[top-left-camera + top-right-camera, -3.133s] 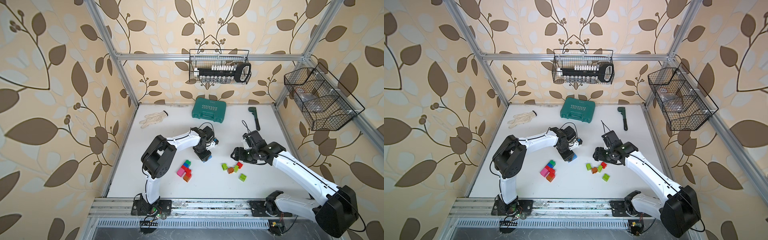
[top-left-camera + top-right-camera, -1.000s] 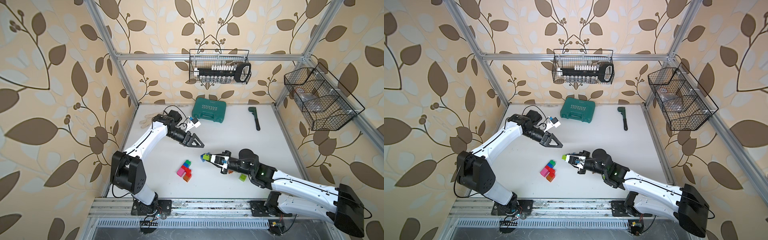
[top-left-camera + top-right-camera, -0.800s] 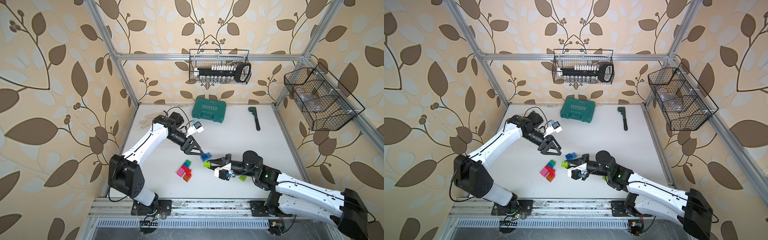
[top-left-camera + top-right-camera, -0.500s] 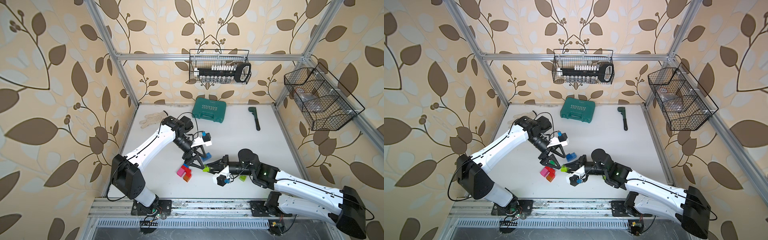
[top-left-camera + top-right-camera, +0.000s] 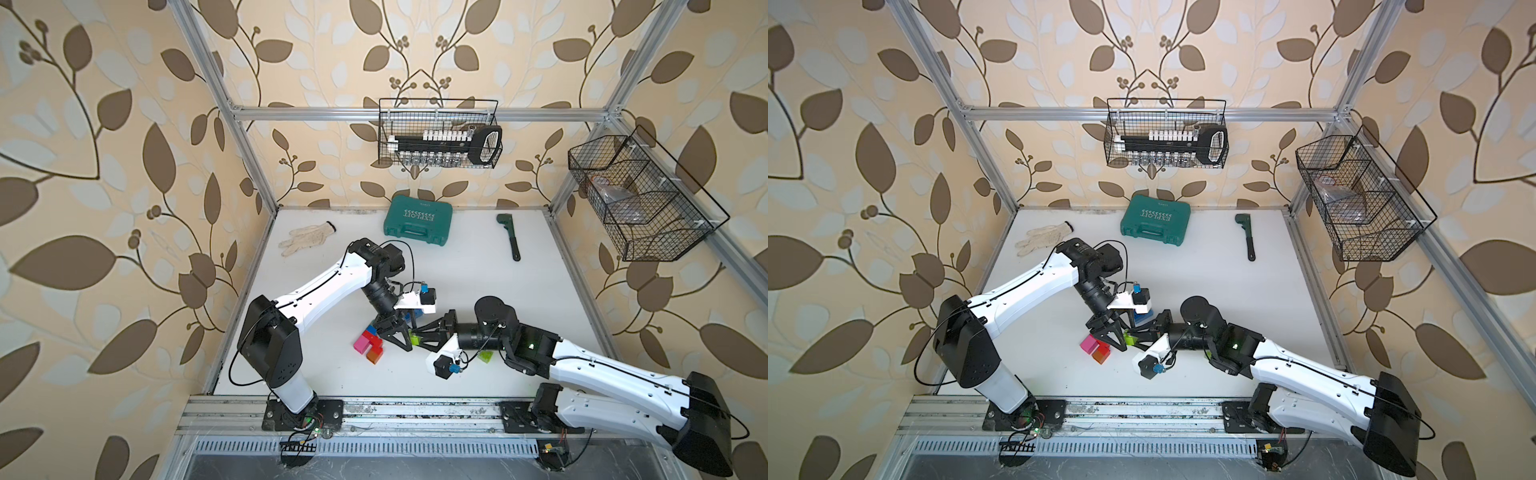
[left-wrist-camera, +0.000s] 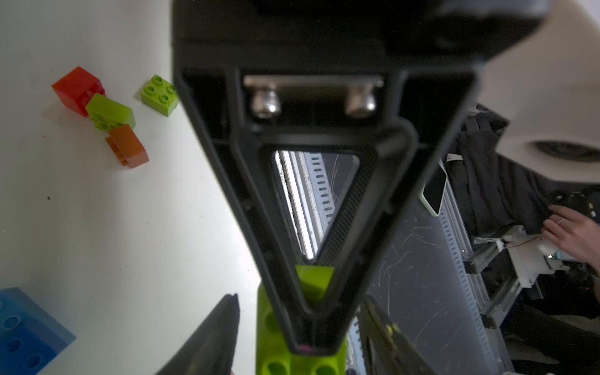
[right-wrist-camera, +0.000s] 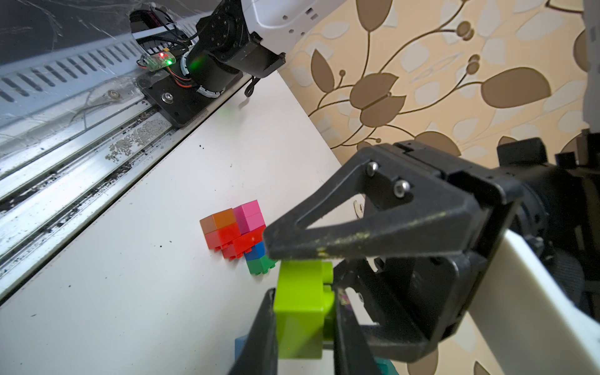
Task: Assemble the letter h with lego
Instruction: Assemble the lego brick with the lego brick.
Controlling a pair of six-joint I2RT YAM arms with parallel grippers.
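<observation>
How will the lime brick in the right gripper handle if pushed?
The lime brick looks like rigid moulded plastic: probably stiff and light. Its smooth sides, pinched between the right gripper's fingers, could slip or twist. Boxy, so unlikely to roll.

Both top views hang high above the lime brick [image 5: 415,338] [image 5: 1130,338] and look down, showing nearly the same whole table [image 5: 478,282]. The left wrist view sits very close to the lime brick [image 6: 314,280]. The right wrist view sits just beside the lime brick [image 7: 300,311] too, looking past it across the table. All four views show it.
</observation>
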